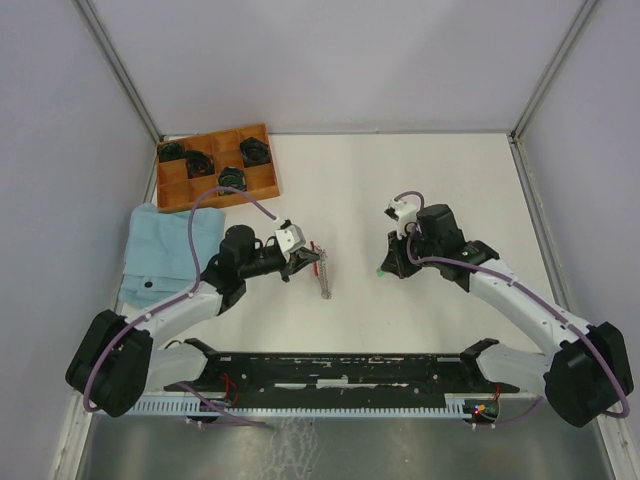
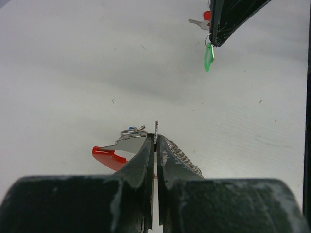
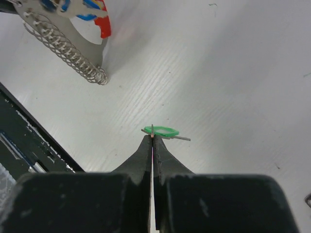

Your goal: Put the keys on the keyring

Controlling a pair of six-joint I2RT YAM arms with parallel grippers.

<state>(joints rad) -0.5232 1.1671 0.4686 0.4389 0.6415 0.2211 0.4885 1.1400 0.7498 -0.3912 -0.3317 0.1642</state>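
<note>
Here the keyring [image 2: 156, 127] stands on edge above the white table [image 1: 440, 170], pinched between the closed fingers of the left gripper [image 2: 155, 139]; its red strap [image 2: 108, 155] and coiled chain [image 2: 182, 158] are held clear of the surface on either side. Well apart to the right, the right gripper [image 3: 152, 139] is closed on the green-headed key [image 3: 161, 131], and a red-headed key [image 2: 206, 15] shows just beside it. Bare table lies between the two grippers and on to the far edge. A wooden tray [image 1: 272, 160] sits in the far left corner, with four dark coils [image 1: 232, 180] in its compartments. A blue cloth [image 1: 155, 255] lies at the left edge
</note>
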